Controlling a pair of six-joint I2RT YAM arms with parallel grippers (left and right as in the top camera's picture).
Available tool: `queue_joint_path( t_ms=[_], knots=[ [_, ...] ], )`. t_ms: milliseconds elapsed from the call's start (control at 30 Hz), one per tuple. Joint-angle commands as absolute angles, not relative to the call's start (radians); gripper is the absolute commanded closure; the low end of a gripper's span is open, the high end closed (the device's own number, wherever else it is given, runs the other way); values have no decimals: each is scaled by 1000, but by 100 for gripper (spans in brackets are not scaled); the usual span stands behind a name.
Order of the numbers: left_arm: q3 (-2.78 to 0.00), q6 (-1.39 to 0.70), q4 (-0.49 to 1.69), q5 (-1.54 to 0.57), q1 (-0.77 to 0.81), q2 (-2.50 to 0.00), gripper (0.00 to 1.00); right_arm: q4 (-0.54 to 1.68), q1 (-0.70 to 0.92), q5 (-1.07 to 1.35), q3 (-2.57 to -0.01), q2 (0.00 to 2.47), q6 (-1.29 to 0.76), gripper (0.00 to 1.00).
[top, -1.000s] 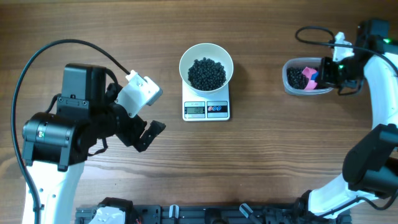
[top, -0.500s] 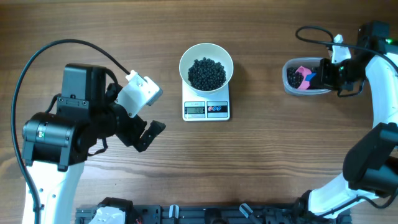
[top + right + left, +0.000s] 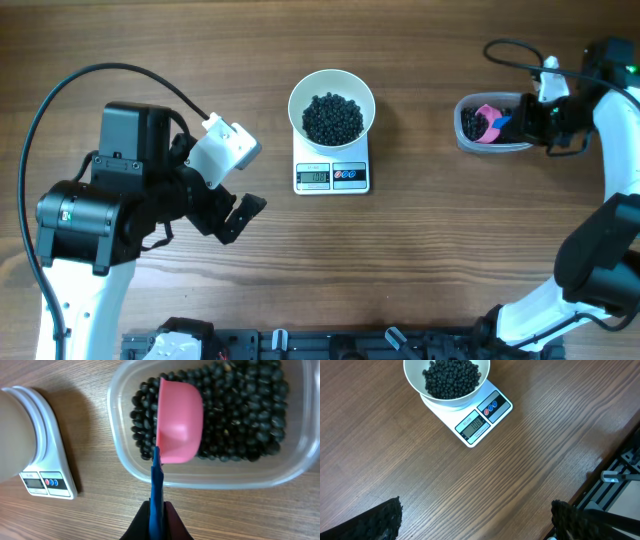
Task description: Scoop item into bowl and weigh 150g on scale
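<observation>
Over the tub (image 3: 225,480), right pincer (image 3: 157,510) clamps the scoop (image 3: 179,420); left pincer (image 3: 475,512) gapes empty; scale (image 3: 496,415) digits blurred.

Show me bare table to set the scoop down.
Bare wood: between the scale and the tub, and in front of the scale. A narrower strip separates the left arm from the bowl. Crowded at the tub, where the right gripper holds the scoop.

right claw (image 3: 516,122) | scoop (image 3: 486,114) | shifted slightly inside tub (image 3: 466,141)
</observation>
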State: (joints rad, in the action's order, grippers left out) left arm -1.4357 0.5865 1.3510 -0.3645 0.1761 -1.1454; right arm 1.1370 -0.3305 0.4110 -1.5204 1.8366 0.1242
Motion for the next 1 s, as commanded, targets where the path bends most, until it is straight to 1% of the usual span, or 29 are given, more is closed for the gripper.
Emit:
queue_joint_path(
  t_ms=[0,133,667,833,967],
  knots=[
    [-1451,598,1352,-377,169,-1142,0,1148,-367,455,-1507,1866,104,96],
    [-1451,598,1352,-376,169,-1142,0,1161,-396,464,-1507,1866,105,96],
    [-1451,598,1352,-377,169,-1142,0,1181,-544,704,-1507,1866,162,96],
    [-1451,598,1352,-376,169,-1142,0,1232,-571,793,-1507,1866,235,96],
    [-1451,598,1352,-376,169,-1142,0,1255,-574,824,-1507,1866,236,95]
  ],
)
